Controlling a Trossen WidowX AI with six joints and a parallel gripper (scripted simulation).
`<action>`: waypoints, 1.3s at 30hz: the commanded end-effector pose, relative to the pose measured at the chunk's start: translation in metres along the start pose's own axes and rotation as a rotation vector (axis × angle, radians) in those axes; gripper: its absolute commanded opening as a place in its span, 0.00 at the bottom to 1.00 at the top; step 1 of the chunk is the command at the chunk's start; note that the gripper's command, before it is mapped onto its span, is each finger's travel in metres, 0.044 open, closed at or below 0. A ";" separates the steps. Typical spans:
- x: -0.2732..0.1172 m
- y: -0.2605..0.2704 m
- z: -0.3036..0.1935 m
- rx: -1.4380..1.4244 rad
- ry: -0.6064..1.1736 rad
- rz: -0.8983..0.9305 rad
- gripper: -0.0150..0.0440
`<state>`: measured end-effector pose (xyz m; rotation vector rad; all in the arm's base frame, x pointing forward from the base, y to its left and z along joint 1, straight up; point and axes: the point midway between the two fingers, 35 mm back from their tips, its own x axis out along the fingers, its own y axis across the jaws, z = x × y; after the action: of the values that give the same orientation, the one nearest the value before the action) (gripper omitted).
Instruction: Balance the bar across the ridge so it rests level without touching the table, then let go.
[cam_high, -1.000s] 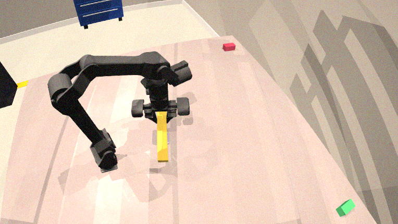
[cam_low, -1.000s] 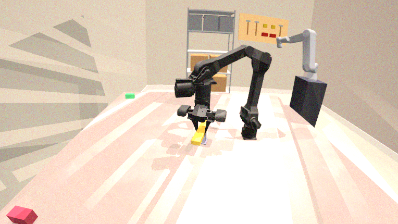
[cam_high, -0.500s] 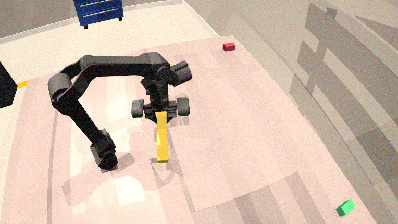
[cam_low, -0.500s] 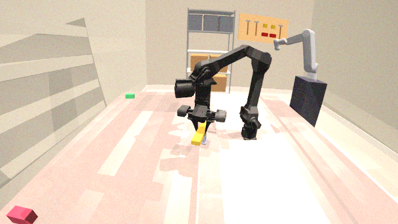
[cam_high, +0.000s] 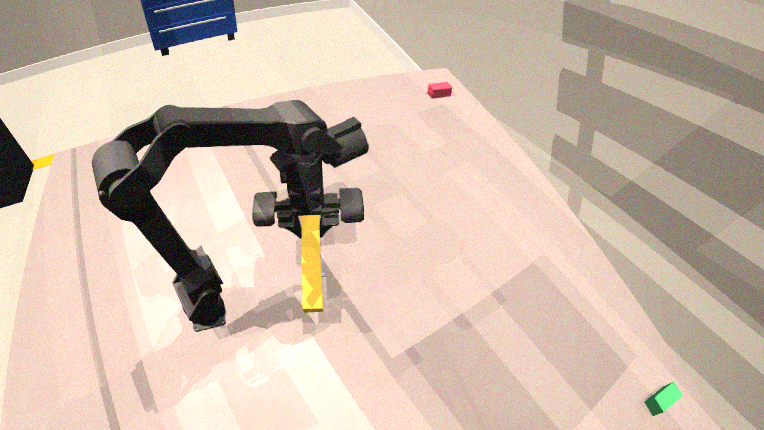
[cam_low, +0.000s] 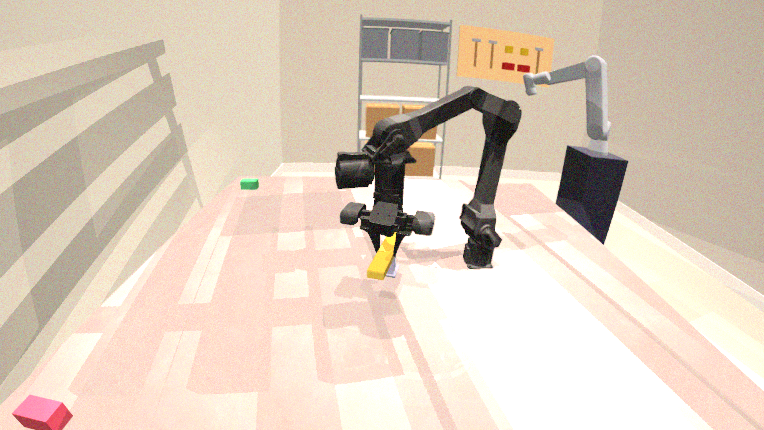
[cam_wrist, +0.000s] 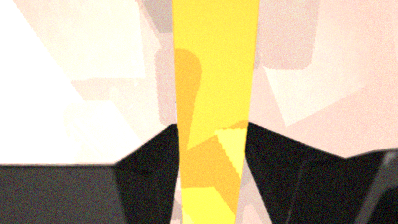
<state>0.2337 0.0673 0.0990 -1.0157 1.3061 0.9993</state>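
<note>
The yellow bar (cam_high: 312, 272) (cam_low: 381, 259) (cam_wrist: 215, 90) is long and flat and looks about level. My gripper (cam_high: 312, 232) (cam_low: 387, 248) (cam_wrist: 210, 130) points down and is shut on the bar, with one finger on each long side. The ridge shows only as a small pale lavender piece (cam_high: 322, 264) (cam_low: 393, 268) beside and below the bar; the bar hides most of it. Whether the bar touches the ridge or is just above it, I cannot tell. The bar's shadow falls on the table apart from its near end in the top view.
A red block (cam_high: 439, 90) (cam_low: 41, 412) and a green block (cam_high: 663, 398) (cam_low: 249, 184) lie on the table (cam_high: 406, 299) (cam_low: 240, 341), far from the bar. Shadows and bright patches cross the tabletop. Behind it stand a shelf and another arm on a dark pedestal.
</note>
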 end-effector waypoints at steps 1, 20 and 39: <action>0.001 0.000 0.000 -0.001 -0.003 0.001 0.25; 0.002 0.000 0.000 -0.001 -0.003 0.001 0.25; 0.004 0.000 0.000 -0.001 -0.003 0.001 0.25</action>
<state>0.2334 0.0673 0.0961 -1.0153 1.3061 0.9997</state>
